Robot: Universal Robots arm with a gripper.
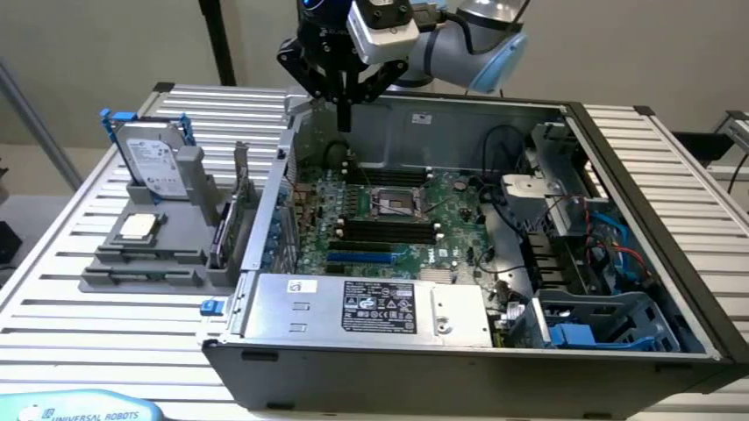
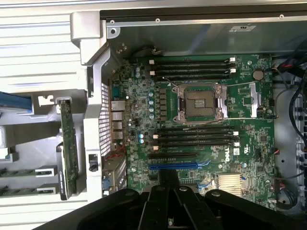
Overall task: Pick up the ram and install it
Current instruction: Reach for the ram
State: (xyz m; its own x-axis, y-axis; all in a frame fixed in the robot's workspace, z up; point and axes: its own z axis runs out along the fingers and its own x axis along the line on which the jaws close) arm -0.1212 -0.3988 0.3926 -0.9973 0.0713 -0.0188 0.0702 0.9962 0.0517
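Observation:
My gripper (image 1: pixel 344 123) hangs shut above the back left corner of the open computer case (image 1: pixel 655 175), and I see no board between its fingertips. In the wrist view the gripper (image 2: pixel 168 178) sits over the motherboard (image 2: pixel 240 120), near the blue slot (image 2: pixel 173 166). The long black memory slots (image 2: pixel 196 136) beside the CPU socket (image 2: pixel 200 101) are empty, and so is a second bank (image 2: pixel 192 67). The ram (image 2: pixel 29 171), a narrow stick, seems to lie in a groove of the grey holder (image 1: pixel 140 263) outside the case, with a second stick (image 2: pixel 29 189) beside it.
On the holder stand a silver-grey hard drive (image 1: pixel 156 158), a CPU chip (image 1: pixel 139 226) and a green expansion card (image 2: pixel 68 148) on edge. The power supply (image 1: pixel 368 307) fills the case's front. Cables and a blue drive cage (image 1: pixel 597 329) crowd the exterior view's right.

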